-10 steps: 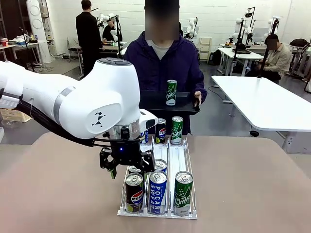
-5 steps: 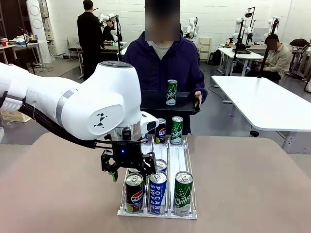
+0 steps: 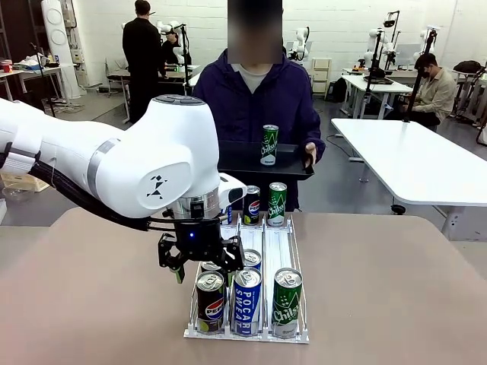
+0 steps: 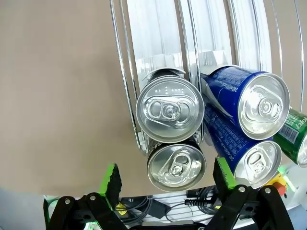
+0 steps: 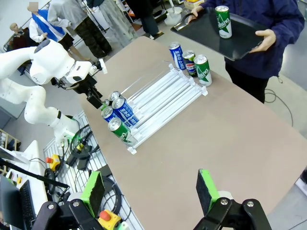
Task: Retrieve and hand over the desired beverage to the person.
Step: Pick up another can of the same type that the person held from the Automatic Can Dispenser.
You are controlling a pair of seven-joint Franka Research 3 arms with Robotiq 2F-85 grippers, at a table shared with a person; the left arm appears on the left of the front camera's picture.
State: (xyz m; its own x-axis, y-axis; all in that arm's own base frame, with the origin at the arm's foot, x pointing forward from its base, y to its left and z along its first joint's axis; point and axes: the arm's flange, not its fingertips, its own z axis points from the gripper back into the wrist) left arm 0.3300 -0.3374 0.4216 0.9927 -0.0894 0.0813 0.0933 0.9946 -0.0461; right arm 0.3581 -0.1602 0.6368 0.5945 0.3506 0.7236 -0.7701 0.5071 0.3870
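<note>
A wire rack [image 3: 275,245] on the table holds several cans. At its near end stand a Pepsi can [image 3: 210,303], a blue Pocari Sweat can [image 3: 246,300] and a green Chilsung can [image 3: 286,302]. My left gripper [image 3: 199,255] hangs open just above the Pepsi lane. In the left wrist view its green pads [image 4: 112,177] flank two silver can tops [image 4: 176,165], apart from them. The person [image 3: 259,99] stands at the far side holding a black tray [image 3: 236,161] with a green can [image 3: 268,144] on it. My right gripper [image 5: 149,189] is open high above the table, holding nothing.
Three more cans [image 3: 277,204] stand at the rack's far end, and a second row [image 3: 251,260] sits behind the front cans. Bare tan tabletop [image 3: 380,289] lies on both sides of the rack. Cables and a red stop button [image 5: 108,216] lie below the table edge.
My left gripper has sunk slightly toward the front Pepsi cans and then held still. The cans, the person and the tray have not moved.
</note>
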